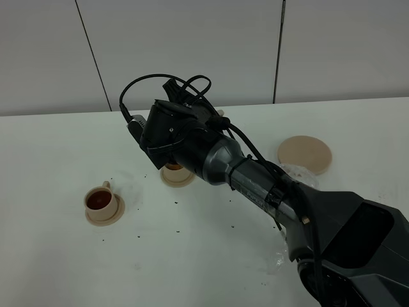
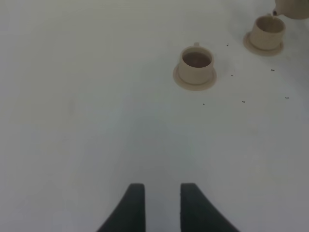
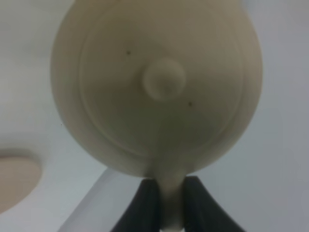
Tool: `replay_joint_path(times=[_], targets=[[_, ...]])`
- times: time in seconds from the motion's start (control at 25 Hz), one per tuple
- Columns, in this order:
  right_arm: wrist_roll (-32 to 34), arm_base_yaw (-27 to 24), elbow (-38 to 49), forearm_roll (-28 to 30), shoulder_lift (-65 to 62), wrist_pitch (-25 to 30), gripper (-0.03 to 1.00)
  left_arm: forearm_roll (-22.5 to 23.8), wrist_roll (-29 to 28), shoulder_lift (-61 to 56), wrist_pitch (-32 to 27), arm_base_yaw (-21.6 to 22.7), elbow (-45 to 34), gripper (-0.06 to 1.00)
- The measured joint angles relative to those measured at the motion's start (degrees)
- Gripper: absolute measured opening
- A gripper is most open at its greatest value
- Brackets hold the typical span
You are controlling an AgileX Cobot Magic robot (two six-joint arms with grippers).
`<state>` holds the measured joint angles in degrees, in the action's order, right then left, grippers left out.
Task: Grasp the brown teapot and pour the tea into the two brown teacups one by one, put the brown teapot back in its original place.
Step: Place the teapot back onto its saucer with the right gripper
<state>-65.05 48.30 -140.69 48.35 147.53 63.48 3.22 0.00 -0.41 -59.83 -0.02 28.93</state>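
Right gripper (image 3: 166,205) clamped on teapot (image 3: 157,87) handle; its arm (image 1: 255,179) largely hides far cup (image 2: 269,31), seemingly beneath spout. Left gripper (image 2: 163,208) slightly parted, empty.

The right arm (image 1: 268,185) stretches from the lower right corner up across the middle. Its dark wrist (image 1: 169,131) is turned downward and draped in looping black cables (image 1: 144,86), so from above the gripper is hidden beneath it. Seen close up, the right gripper (image 3: 168,186) has its two black fingers (image 3: 145,208) pinched tight on the handle of the teapot (image 3: 154,87). The left gripper (image 2: 162,189) has its fingers parallel and apart, with a narrow gap between them.
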Motion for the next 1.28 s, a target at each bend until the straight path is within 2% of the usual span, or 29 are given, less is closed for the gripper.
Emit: replay_joint_path(times=[0.8,1.28], targets=[[-2.24,0.00,0.00,1.69,0.00,-0.42,0.10,0.00,0.00,0.00,0.00,0.00,0.00,0.25],[-2.72,0.00,0.00,3.60,0.00,-2.93,0.10,0.00,0.00,0.00,0.00,0.00,0.00,0.25]])
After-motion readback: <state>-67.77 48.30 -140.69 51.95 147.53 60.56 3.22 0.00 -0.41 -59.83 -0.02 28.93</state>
